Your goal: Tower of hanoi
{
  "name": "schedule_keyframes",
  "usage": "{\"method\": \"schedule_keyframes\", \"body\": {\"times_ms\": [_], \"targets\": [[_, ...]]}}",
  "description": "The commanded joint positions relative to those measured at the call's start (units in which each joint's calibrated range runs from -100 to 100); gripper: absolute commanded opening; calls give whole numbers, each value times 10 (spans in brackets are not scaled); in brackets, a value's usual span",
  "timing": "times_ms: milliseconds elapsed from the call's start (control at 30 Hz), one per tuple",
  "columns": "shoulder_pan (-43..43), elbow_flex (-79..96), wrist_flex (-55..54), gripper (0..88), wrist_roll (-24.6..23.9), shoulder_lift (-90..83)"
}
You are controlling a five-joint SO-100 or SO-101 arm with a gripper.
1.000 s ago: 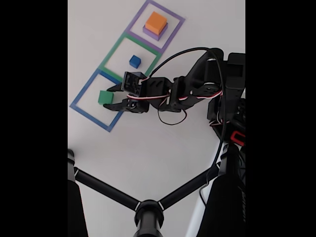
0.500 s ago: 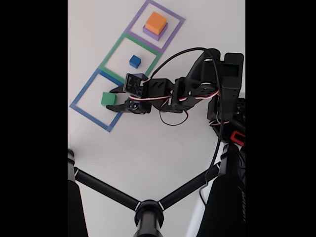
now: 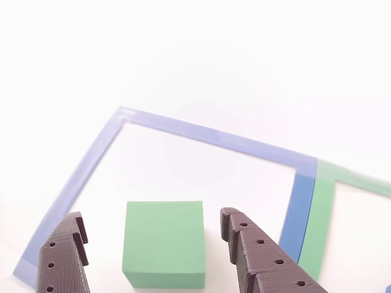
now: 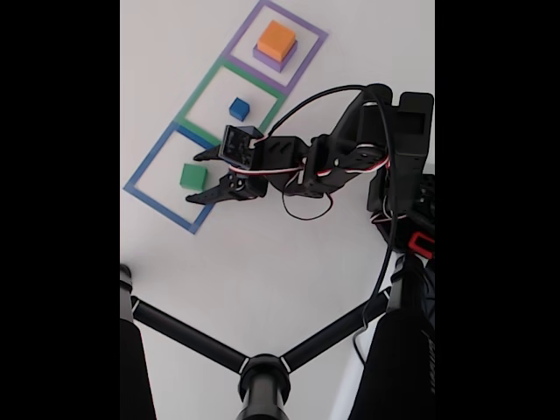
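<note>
My gripper (image 4: pixel 198 175): fingers spread, one either side of green block (image 4: pixel 192 176), gaps visible both sides in other view (image 3: pixel 164 244); contact seemingly none.
Green block: on table (image 4: pixel 262 262), inside blue square outline (image 4: pixel 144 166).
Blue cube (image 4: pixel 239 108): inside green outline (image 4: pixel 199 92).
Orange block (image 4: pixel 277 39): atop purple block (image 4: pixel 271 59), inside purple outline (image 4: pixel 308 57).

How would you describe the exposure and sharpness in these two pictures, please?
In the other view the table is overexposed to near pure white, washing out the blue outline, though the green block stays sharp with almost no shadow. The fixed view is softer and dimmer, with black bars on both sides; the gripper reads as a dark shape.
</note>
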Motion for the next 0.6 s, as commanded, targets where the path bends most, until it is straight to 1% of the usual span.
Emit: {"method": "schedule_keyframes", "body": {"times_ms": [0, 67, 200, 300, 400, 467, 567], "targets": [[-8, -15, 71, 245, 6, -101], [-8, -18, 129, 243, 6, -152], [-3, -32, 286, 240, 6, -274], [3, -67, 453, 227, 6, -372], [9, -138, 644, 203, 6, -451], [13, -206, 764, 186, 6, -482], [18, -322, 918, 129, 6, -496]]}}
